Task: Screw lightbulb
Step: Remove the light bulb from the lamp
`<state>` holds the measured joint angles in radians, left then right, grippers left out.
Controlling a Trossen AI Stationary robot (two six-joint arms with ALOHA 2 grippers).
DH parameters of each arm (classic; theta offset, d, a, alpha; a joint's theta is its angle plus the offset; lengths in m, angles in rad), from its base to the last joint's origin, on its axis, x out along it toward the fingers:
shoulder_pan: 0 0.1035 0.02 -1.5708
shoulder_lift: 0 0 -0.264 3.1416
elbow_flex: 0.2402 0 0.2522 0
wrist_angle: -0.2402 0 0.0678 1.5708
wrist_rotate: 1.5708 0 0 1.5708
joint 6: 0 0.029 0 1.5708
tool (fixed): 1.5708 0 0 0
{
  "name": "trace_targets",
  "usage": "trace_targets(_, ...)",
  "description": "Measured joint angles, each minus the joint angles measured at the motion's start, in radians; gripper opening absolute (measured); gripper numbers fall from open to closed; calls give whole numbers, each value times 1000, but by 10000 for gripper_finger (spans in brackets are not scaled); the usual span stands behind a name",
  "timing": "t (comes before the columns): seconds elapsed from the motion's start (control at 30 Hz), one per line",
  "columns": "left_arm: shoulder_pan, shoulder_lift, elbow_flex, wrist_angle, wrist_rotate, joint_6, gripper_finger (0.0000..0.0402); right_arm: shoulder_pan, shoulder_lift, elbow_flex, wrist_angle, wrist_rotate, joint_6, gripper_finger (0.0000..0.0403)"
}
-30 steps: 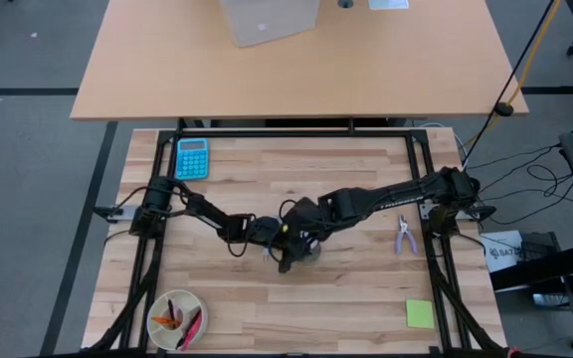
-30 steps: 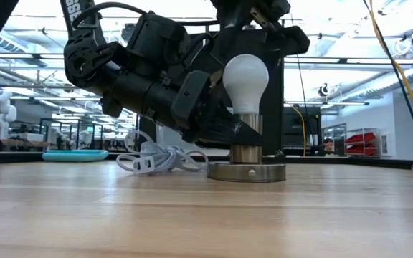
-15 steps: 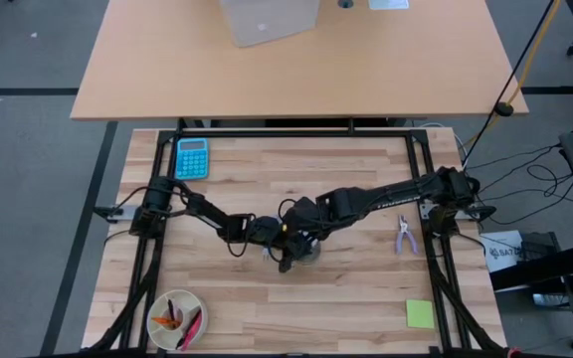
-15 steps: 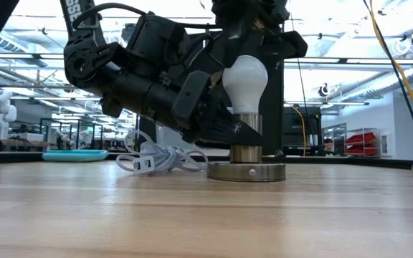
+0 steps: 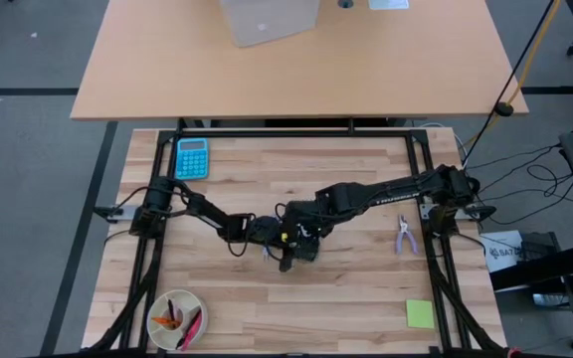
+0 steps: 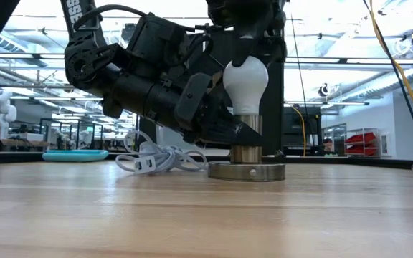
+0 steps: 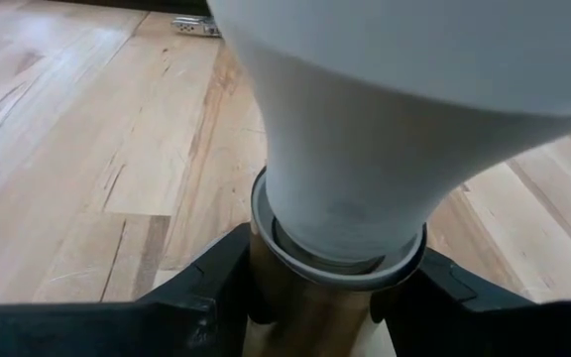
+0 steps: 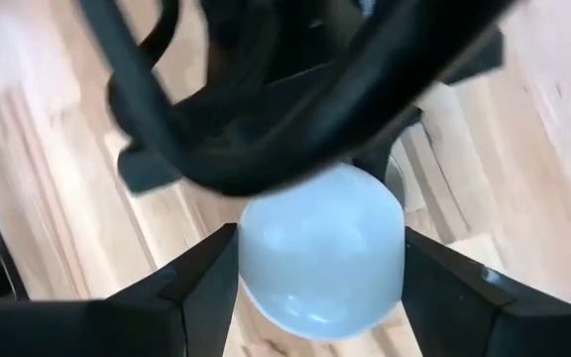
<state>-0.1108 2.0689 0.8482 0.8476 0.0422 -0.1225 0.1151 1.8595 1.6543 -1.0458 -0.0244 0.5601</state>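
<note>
The white lightbulb [image 6: 246, 79] stands upright in a brass socket [image 6: 247, 147] on a round metal base [image 6: 247, 172], near the table's middle. My left gripper [image 6: 239, 134] reaches in low from the table's left and is shut on the socket. My right gripper [image 6: 246, 51] hangs over the bulb from above, shut on its globe [image 8: 320, 248]. In the high view both grippers [image 5: 296, 247] meet over the bulb and hide it. My left gripper pinches the socket's brass barrel [image 7: 266, 297] between its two fingers [image 7: 206, 288], just under the bulb's neck. The fingers come from the table's left, slanting slightly down. The socket stands upright on its base on the table. My right gripper has the globe's two opposite sides [image 8: 256, 258] between its two fingers [image 8: 201, 288]. It comes from above, pointing steeply down. The bulb stays upright, its base in the socket.
A coiled white cable [image 6: 160, 159] lies just left of the socket base. A teal calculator [image 5: 191, 157] sits at the far left, pliers [image 5: 403, 235] at the right, a bowl [image 5: 175, 320] at the near left, and a green sticky note [image 5: 420, 314] at the near right.
My right gripper has rolled about its own axis above the bulb, and its fingers have closed in on the globe. The bulb, the socket and my left gripper have kept still.
</note>
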Motion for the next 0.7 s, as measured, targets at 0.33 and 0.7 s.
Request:
trace_targets(0.33, 0, 0, 1, 1, 1, 4, 175, -35, 0, 1, -35, -62, -477, 234)
trace_targets(0.7, 0, 0, 1, 0, 10, 5, 175, -52, -1, 0, -49, -70, -942, 234)
